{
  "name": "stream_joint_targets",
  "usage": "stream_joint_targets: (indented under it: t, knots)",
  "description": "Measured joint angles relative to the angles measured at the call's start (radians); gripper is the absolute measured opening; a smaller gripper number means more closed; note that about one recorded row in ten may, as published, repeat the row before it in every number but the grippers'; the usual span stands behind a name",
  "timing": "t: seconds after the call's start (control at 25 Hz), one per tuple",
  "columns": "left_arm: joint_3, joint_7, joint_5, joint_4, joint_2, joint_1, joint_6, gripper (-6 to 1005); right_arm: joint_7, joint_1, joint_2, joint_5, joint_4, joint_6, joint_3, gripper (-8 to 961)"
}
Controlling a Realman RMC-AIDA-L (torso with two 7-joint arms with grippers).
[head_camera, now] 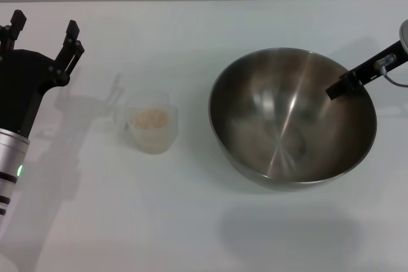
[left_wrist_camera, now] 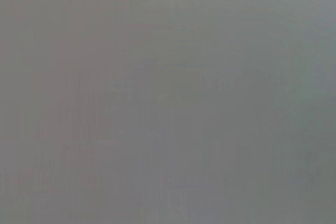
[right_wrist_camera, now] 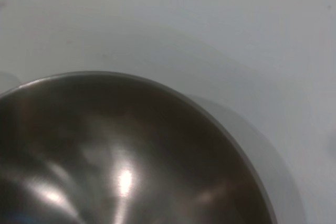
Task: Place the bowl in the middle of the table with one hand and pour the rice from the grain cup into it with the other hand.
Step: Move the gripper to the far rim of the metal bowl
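Observation:
The steel bowl [head_camera: 290, 119] stands on the table [head_camera: 191, 30], right of centre, and casts a shadow below itself. My right gripper [head_camera: 338, 88] is closing on its far right rim, with one black finger reaching inside. The right wrist view looks down into the bowl [right_wrist_camera: 121, 156]. The clear grain cup [head_camera: 152, 125] stands left of the bowl with rice [head_camera: 151, 118] in it. My left gripper [head_camera: 43, 30] is open at the far left, well apart from the cup. The left wrist view shows only plain grey.
White tabletop lies between the cup and the bowl and along the front edge. A strip of the table [right_wrist_camera: 236, 35] shows beyond the bowl's rim in the right wrist view.

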Motion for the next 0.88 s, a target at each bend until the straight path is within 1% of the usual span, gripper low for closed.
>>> stream_joint_targets:
  t: [0.08,0.4,0.48,0.6,0.68,0.8,0.88]
  knots:
    - [0.001,0.0,0.0,-0.003,0.0,0.001,0.0,830,-0.013,0.0,0.0,0.001,0.013,-0.003,0.019,293]
    - [0.001,-0.001,0.001,-0.009,0.0,0.007,0.0,827,-0.027,0.0,-0.001,0.002,0.019,-0.006,0.036,111]
    - [0.002,-0.001,0.001,-0.009,0.0,0.008,0.0,827,-0.035,0.001,-0.001,0.01,0.018,-0.008,0.058,65]
    - [0.002,-0.001,0.001,-0.009,0.0,0.009,0.0,826,-0.038,0.003,-0.001,0.015,0.009,-0.009,0.074,25]
    - [0.002,-0.001,0.001,-0.009,0.0,0.008,0.0,825,-0.045,-0.001,-0.003,0.038,-0.021,-0.009,0.09,-2]
    - [0.002,-0.001,0.001,-0.009,0.0,0.008,0.0,824,-0.057,-0.006,-0.006,0.07,-0.045,-0.005,0.104,-1]
    - [0.003,-0.001,0.001,-0.009,0.0,0.007,0.0,824,-0.082,-0.013,-0.007,0.125,-0.073,0.019,0.112,-1]
